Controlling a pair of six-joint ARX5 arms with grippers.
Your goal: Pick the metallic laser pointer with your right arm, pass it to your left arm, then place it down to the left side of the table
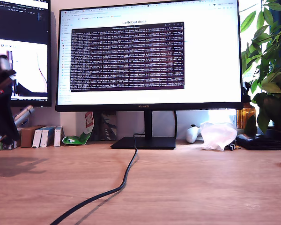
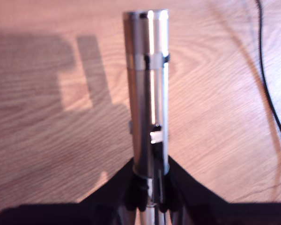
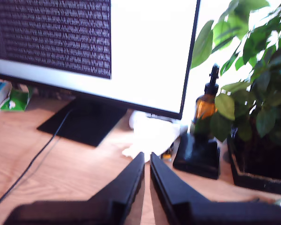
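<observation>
Half of metallic laser pointer (image 2: 147, 89) hidden between first gripper (image 2: 149, 197) fingers.

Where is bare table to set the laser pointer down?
Free: the wood on the exterior view's left, between the black cable and my first gripper, which holds the laser pointer. Also free: the table on that view's right of the cable. Crowded: the back edge, with small boxes and the monitor stand.
</observation>
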